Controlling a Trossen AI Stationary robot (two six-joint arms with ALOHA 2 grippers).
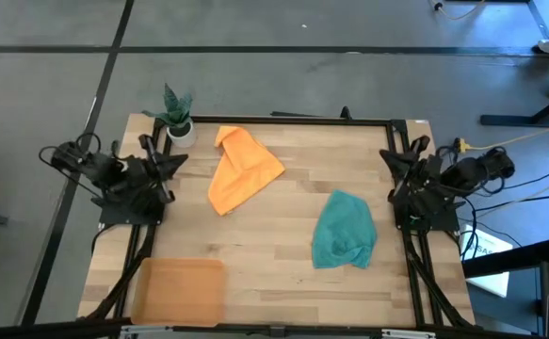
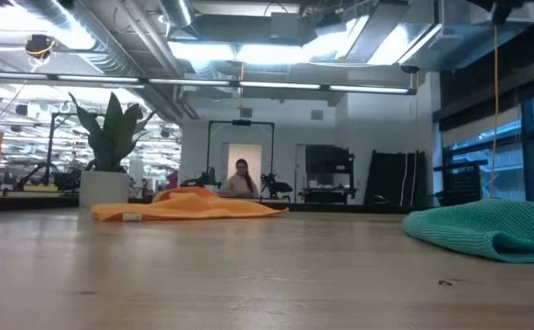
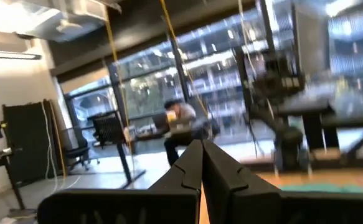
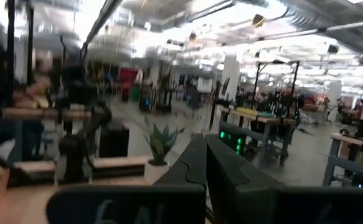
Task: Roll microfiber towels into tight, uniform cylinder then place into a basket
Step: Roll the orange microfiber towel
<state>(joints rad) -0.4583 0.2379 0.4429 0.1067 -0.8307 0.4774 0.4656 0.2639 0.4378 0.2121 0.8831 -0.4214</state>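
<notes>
— What is the setting?

— A light wooden table (image 1: 274,235) with a black frame stands on a grey floor. Level across it, a wide office hall opens up, with ceiling lights, pipes, desks and a person (image 2: 242,179) seated far back. A small white pot with a green plant (image 1: 177,117) sits at the table's far left corner.

— How do the towels look?

— Neither is rolled. The orange towel (image 1: 241,169) lies crumpled and loosely folded on the far half of the table, left of the middle, just right of the plant. From table height it is a low, flat heap. The teal towel (image 1: 344,231) lies bunched on the right half, nearer the front, with a thick fold along its near edge. The two are well apart.

— And the basket?

— The orange-tan basket (image 1: 180,292) sits at the front left corner with nothing in it, well apart from both towels.

— Where are the arms?

— Both are folded back at the table's side edges. The left gripper (image 1: 168,166) rests at the left edge, near the plant, its fingers (image 3: 187,168) pressed together on nothing. The right gripper (image 1: 395,172) rests at the right edge, its fingers (image 4: 197,162) likewise clenched and holding nothing. Neither touches a towel.
</notes>
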